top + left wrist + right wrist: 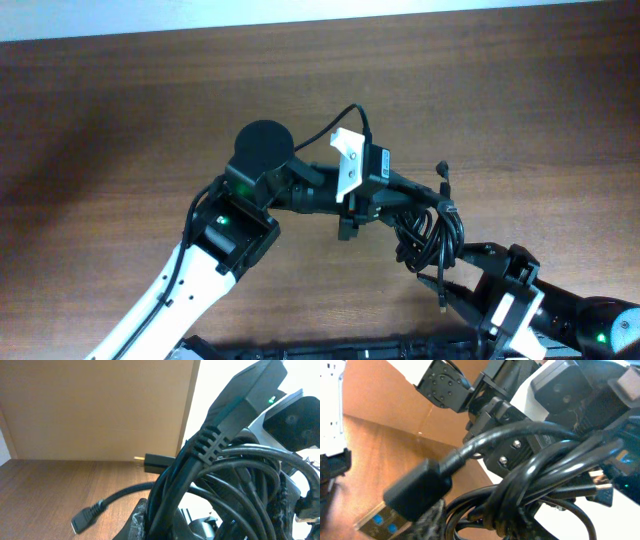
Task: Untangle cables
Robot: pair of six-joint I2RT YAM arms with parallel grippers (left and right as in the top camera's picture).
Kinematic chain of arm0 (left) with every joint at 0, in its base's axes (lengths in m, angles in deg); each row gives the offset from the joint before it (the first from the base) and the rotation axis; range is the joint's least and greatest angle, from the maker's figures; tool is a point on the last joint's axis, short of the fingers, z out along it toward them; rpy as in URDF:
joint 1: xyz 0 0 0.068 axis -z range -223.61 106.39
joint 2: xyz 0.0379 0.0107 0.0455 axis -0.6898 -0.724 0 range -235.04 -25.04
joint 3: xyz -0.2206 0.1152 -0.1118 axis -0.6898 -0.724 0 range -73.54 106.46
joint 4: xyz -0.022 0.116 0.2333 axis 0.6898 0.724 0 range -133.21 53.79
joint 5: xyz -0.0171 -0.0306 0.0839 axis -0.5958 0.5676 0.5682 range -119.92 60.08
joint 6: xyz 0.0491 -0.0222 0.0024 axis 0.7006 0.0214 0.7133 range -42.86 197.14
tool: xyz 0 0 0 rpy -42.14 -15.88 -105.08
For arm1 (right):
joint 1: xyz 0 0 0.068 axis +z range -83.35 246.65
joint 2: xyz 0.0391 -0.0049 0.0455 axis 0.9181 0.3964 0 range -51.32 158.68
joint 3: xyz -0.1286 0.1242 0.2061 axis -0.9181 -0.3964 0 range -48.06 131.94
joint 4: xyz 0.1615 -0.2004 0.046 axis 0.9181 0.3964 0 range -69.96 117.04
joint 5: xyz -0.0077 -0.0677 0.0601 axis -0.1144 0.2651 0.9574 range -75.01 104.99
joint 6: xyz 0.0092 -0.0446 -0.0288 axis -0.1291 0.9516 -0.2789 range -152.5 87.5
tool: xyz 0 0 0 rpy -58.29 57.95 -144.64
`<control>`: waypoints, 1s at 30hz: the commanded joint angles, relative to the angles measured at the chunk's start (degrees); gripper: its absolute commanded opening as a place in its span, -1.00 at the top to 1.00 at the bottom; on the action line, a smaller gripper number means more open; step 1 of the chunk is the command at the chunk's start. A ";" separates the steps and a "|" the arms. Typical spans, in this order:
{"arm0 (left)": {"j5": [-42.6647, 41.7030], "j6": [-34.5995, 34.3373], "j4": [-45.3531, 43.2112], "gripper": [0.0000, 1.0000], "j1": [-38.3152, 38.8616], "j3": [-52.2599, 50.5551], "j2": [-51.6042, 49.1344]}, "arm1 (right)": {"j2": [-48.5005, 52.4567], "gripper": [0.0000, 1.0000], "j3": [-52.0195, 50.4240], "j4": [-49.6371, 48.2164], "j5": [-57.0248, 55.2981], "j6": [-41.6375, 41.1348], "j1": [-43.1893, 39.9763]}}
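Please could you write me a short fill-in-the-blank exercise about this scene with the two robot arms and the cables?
1. The tangled cables are all ___ in colour.
2. The table has a brown ___ surface.
3. A small light on the left arm glows ___.

Missing words: black; wooden; green.

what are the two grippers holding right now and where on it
Only the left one seems to grip the tangled bundle of thin black cables: the left gripper at the upper loops, the right gripper still closing around the lower loops, though cables hide the fingers.
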State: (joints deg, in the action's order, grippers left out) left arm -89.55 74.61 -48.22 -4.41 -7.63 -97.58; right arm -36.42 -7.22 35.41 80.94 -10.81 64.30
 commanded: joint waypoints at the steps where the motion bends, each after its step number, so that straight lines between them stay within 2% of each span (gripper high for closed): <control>1: -0.63 0.87 -0.48 1.00 0.20 1.05 0.26 | 0.15 0.30 0.85 0.00 6.10 5.42 0.46; 4: -0.61 0.87 -0.57 1.00 0.20 1.05 -0.11 | 0.15 0.35 0.85 -0.02 7.06 5.99 0.46; 7: -0.63 0.85 -0.50 1.00 0.20 1.05 -0.15 | 0.15 0.72 0.85 0.00 7.15 5.99 0.46; 8: -0.63 0.87 -0.52 0.99 0.20 1.05 -0.22 | 0.15 0.74 0.85 -0.02 7.13 5.99 0.46; 12: -1.05 0.87 -0.52 0.98 0.24 1.05 -0.26 | 0.15 0.67 0.85 -0.04 7.13 5.97 0.46; 15: -1.05 0.87 -0.48 0.97 1.46 1.05 -0.55 | 0.15 0.43 0.85 -0.33 7.04 5.97 0.46; 18: -0.98 0.87 -0.55 0.98 3.10 1.05 -0.85 | 0.15 0.42 0.85 -0.46 6.93 5.97 0.46; 21: -0.98 0.90 -0.55 0.99 3.45 1.05 -0.85 | 0.15 0.74 0.85 -0.44 6.95 5.97 0.46; 22: -0.52 0.90 -0.52 0.99 3.45 1.05 -0.85 | 0.15 0.92 0.85 -0.46 6.95 5.97 0.46; 24: -0.48 0.87 -0.55 0.93 3.45 1.05 -0.85 | 0.15 0.92 0.85 -0.44 6.95 5.95 0.46; 25: -0.55 0.87 -0.50 0.86 3.45 1.05 -0.85 | 0.15 0.92 0.85 -0.44 6.95 5.95 0.46; 26: -0.57 0.87 -0.46 0.61 3.45 1.05 -0.85 | 0.15 0.92 0.85 -0.44 6.93 5.95 0.46; 28: -0.55 0.87 -0.35 -0.18 3.45 1.05 -0.85 | 0.15 0.92 0.85 -0.44 6.91 5.92 0.46; 29: -0.55 0.87 -0.35 -0.43 3.41 1.05 -0.85 | 0.15 0.92 0.85 -0.42 6.91 5.88 0.46; 30: -0.31 0.87 -0.31 -0.78 3.41 1.05 -0.85 | 0.15 0.92 0.85 -0.44 6.75 5.03 0.46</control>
State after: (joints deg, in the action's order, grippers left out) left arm -90.95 75.05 -48.47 -1.24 -7.63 -98.12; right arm -36.38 -7.22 35.22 86.95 -4.69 64.30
